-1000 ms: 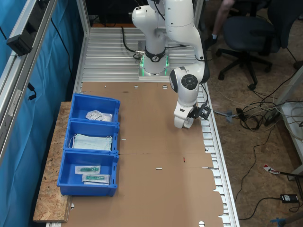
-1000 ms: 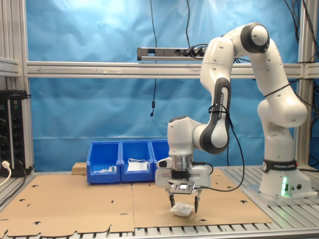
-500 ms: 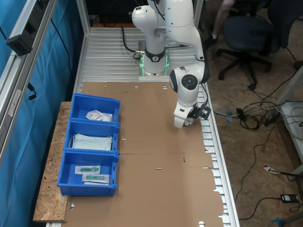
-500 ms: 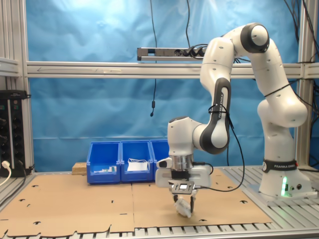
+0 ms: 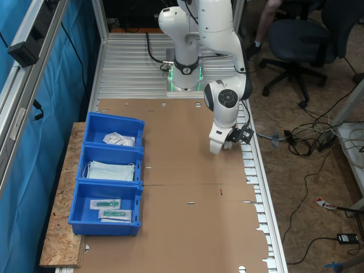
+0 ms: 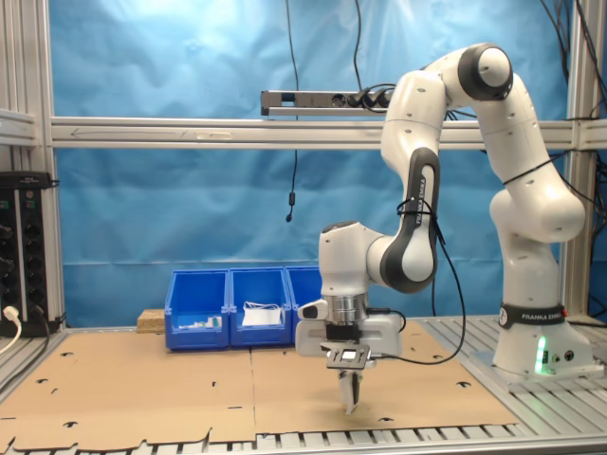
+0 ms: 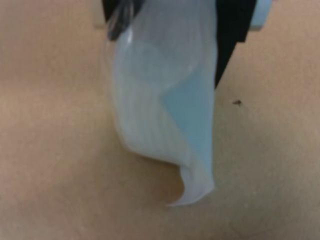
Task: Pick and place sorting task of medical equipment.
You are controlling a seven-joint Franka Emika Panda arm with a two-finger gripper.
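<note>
- At the first exterior view's left, three blue bins [image 5: 108, 182] stand in a row on the cardboard [image 5: 182, 227]; the far one holds white sachets [image 5: 116, 139].
- Toward the first exterior view's right, near the cardboard's edge, my gripper [image 6: 348, 398] points down, jaws closed on a sachet [image 7: 165, 110].
- That sachet hangs crumpled from my fingers, just above the cardboard.

Legible text: "FRANKA EMIKA" can be read on the arm. Second exterior view: a dark band with small white lettering circles the arm's base [image 6: 531, 320], and a small pale label plate sits just above the gripper [image 6: 348, 381], its characters unresolved. First exterior view: faint dark print on the white sachets [image 5: 116, 139] in the blue bin [image 5: 94, 128] is unreadable. Wrist view: the held sachet [image 7: 160, 100] is blurred, with no characters discernible.
</note>
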